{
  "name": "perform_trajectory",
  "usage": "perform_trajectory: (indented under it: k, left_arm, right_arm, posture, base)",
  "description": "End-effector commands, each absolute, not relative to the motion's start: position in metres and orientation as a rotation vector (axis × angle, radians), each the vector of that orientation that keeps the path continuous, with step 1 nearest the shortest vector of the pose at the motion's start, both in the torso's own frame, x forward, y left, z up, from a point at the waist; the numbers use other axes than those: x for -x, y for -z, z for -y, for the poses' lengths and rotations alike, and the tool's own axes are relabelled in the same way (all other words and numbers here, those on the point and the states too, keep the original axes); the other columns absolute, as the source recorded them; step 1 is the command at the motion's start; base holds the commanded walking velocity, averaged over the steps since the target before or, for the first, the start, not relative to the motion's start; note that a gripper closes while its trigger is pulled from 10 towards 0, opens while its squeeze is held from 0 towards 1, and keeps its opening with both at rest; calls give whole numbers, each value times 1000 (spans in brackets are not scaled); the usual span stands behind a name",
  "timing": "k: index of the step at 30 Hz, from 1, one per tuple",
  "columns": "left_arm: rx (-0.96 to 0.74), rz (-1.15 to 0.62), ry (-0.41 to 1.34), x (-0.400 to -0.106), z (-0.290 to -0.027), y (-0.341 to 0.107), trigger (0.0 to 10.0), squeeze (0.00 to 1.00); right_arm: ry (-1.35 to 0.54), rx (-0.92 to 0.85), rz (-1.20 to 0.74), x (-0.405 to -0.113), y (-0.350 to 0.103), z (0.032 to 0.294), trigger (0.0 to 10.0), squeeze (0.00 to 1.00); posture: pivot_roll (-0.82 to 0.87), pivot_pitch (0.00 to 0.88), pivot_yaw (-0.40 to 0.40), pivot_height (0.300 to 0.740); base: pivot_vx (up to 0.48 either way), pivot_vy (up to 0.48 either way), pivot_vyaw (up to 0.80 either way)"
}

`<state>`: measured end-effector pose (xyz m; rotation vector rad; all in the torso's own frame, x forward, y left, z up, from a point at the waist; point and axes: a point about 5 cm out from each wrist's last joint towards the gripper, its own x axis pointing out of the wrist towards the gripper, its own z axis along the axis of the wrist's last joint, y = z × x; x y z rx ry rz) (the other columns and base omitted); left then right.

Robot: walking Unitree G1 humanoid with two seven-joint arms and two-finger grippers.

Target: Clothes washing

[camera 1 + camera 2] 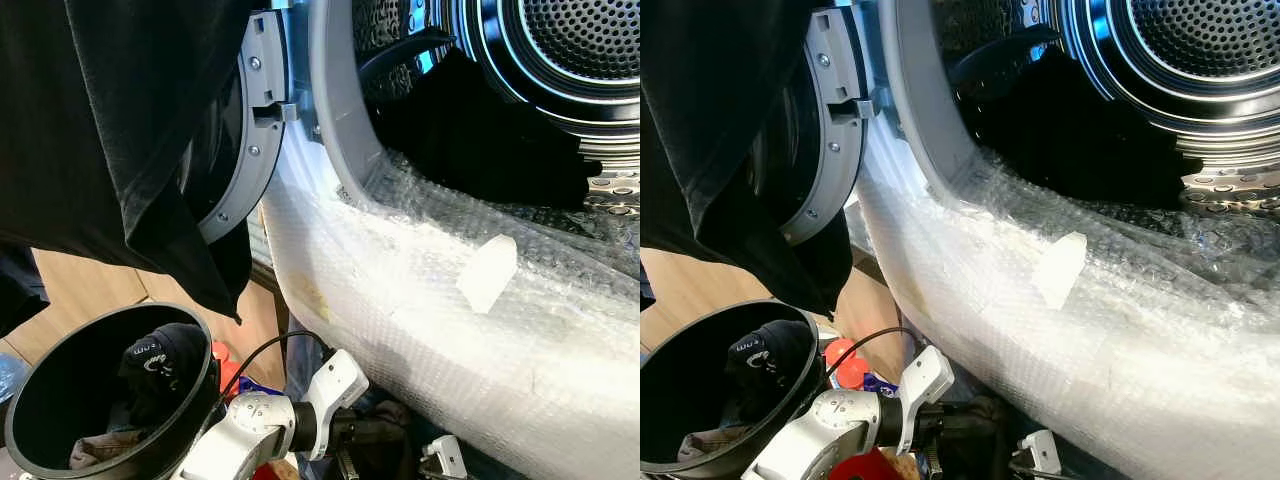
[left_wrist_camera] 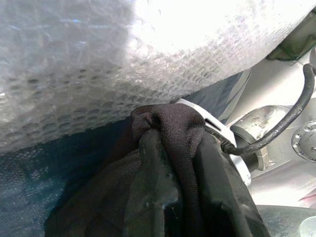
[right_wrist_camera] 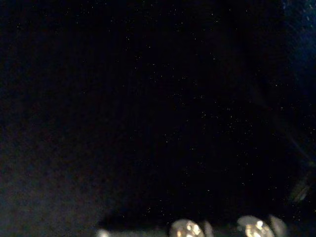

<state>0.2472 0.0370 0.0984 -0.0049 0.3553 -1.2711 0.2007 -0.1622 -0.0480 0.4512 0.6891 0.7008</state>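
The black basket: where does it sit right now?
The black basket sits low on the robot's left, below the hanging black garment, beside the bubble-wrapped washer front.

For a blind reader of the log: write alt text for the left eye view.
A black garment hangs at upper left beside the open washing machine door, with dark laundry lying in the steel drum. Bubble wrap covers the machine's front; a black bucket holding clothes stands at lower left.
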Motion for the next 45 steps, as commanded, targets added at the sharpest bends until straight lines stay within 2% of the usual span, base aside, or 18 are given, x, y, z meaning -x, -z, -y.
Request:
perform_trajectory:
  k: [1,2,15,23,45]
  left_arm:
    - [10,-317,1276,-251,-36,-107,0,0]
    - [10,-317,1275,-251,-36,-107,0,0]
    - [18,-332,1277,-246,-37,-105,0,0]
    - [21,-333,1276,-245,-37,-106,0,0]
    - [4,-334,1283,-246,-37,-108,0,0]
  right_arm:
    - [-706,-476,-674,-202,47,159,3843,0]
    - [-707,-479,-674,-202,47,158,0,0]
    - [-744,-505,-672,-198,49,149,0,0]
    - [-747,-460,-662,-201,47,149,0,0]
    - [-747,-523,-591,-209,39,151,0,0]
  posture:
    - [91,0,10,740]
    - [99,0,13,740]
    - [109,0,22,740]
    - [114,0,24,740]
    - [108,0,27,740]
  base:
    - [0,0,0]
    - [0,0,0]
    - [0,0,0]
    - [0,0,0]
    - [0,0,0]
